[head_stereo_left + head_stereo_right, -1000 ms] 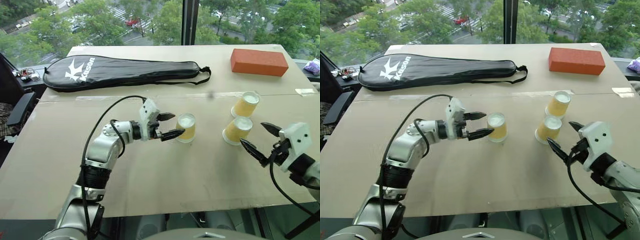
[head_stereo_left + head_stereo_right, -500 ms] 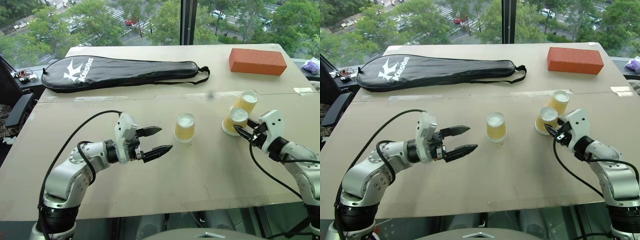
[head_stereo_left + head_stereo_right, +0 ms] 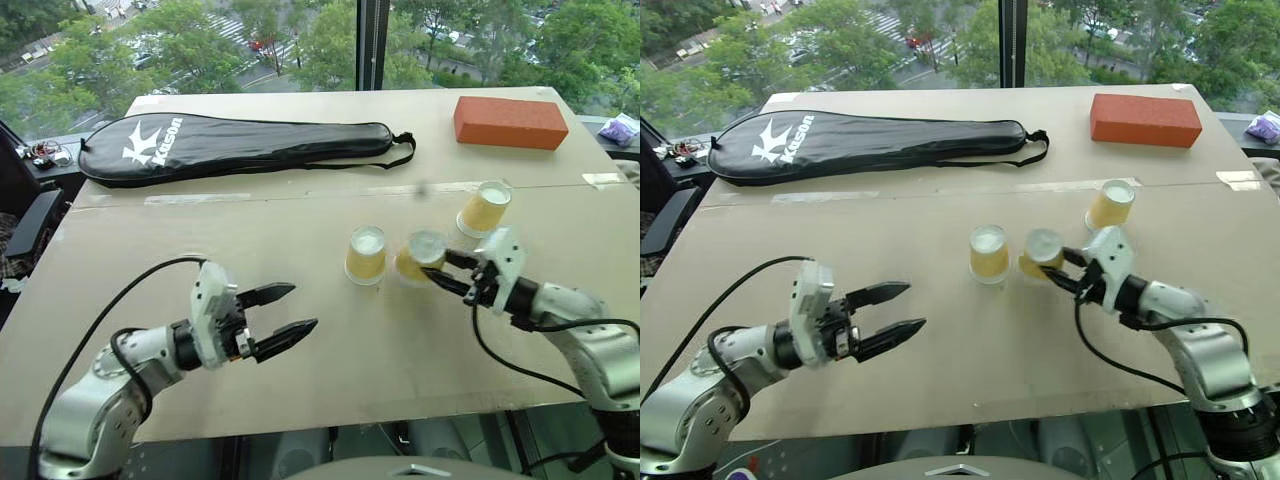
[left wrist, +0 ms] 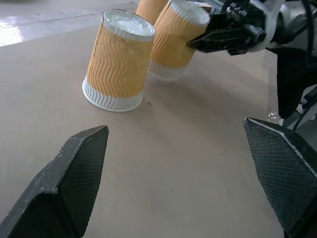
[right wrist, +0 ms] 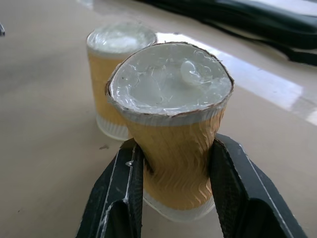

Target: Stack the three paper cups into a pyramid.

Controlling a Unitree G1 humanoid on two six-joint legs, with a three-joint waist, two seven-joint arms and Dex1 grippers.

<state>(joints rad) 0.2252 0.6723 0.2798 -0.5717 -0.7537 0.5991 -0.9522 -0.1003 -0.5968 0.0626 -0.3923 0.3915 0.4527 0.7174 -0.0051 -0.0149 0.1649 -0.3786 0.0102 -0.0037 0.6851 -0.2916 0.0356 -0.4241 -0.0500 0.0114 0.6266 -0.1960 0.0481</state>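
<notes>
We read "Kason" in white on the black racket bag. Since a second ago, the right gripper has clamped the near cup and carried it just beside the middle cup; the held cup leans, base up. The far cup stands apart. The left gripper, jaws wide, has drawn back.

the table is tan board, with a taped seam running across it. taking the middle cup as landmark: it stands upside down near the table's centre. a second cup is just beside it on the right, tilted. a third cup stands farther right and back. a black racket bag lies behind-left; an orange brick lies far back-right.
</notes>
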